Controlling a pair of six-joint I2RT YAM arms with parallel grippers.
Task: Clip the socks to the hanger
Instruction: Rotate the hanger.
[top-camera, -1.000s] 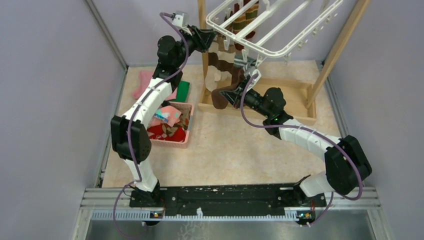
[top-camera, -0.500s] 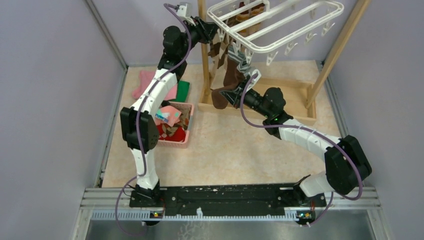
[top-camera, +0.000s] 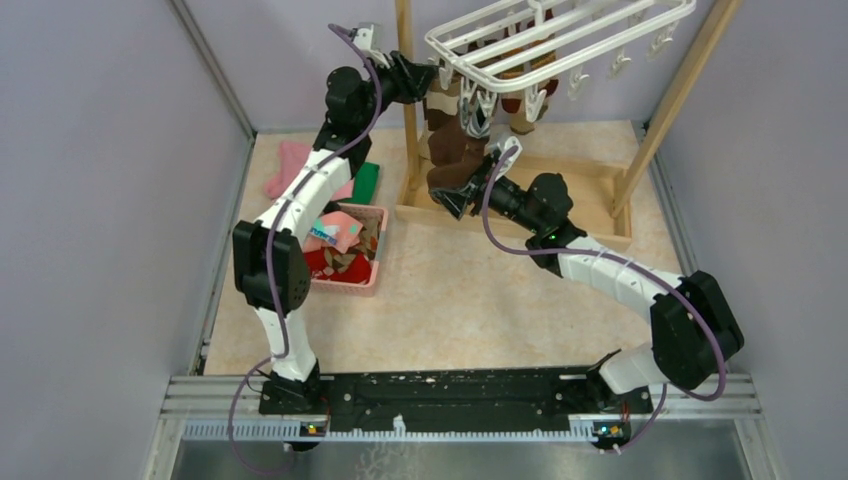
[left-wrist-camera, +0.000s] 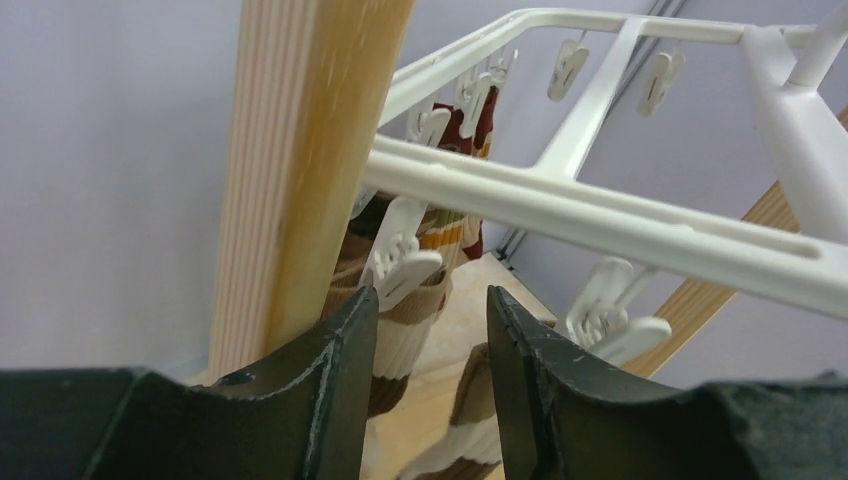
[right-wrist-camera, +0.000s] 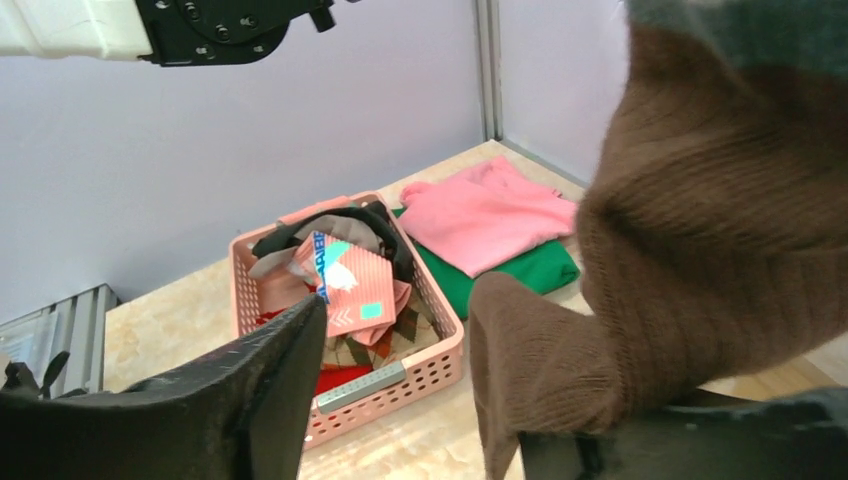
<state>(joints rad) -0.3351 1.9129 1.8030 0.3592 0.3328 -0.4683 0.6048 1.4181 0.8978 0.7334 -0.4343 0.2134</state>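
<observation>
A: Where the table (top-camera: 470, 300) meets the far wall, what stands there?

B: A wooden frame (left-wrist-camera: 300, 150). The hanger (left-wrist-camera: 600, 215) hangs from it at the far middle, high above the table. It is a white grid with clips under its bars.

A: And to the left of that?

B: A pink basket (right-wrist-camera: 440, 372) sits on the table, holding a pink sock with teal patches (right-wrist-camera: 355, 290) among other fabric. Just beyond it, a folded pink cloth (right-wrist-camera: 490, 215) lies partly over a green cloth (right-wrist-camera: 520, 270).

A: Which socks are up at the hanger?

B: A striped sock (left-wrist-camera: 415, 345) hangs below its near left corner, close to the frame's left post. A dark brown sock (right-wrist-camera: 700, 250) hangs just to the right. I cannot tell what holds its top.

A: And the hands?

B: The left gripper (left-wrist-camera: 430, 310) is raised beside the post. Its jaws are apart with nothing between them, and the tips sit just under a clip (left-wrist-camera: 400, 265). The right gripper (top-camera: 455, 198) is lower, with its jaws partly open. The brown sock's foot drapes over one finger and droops into the gap, not pinched.
</observation>
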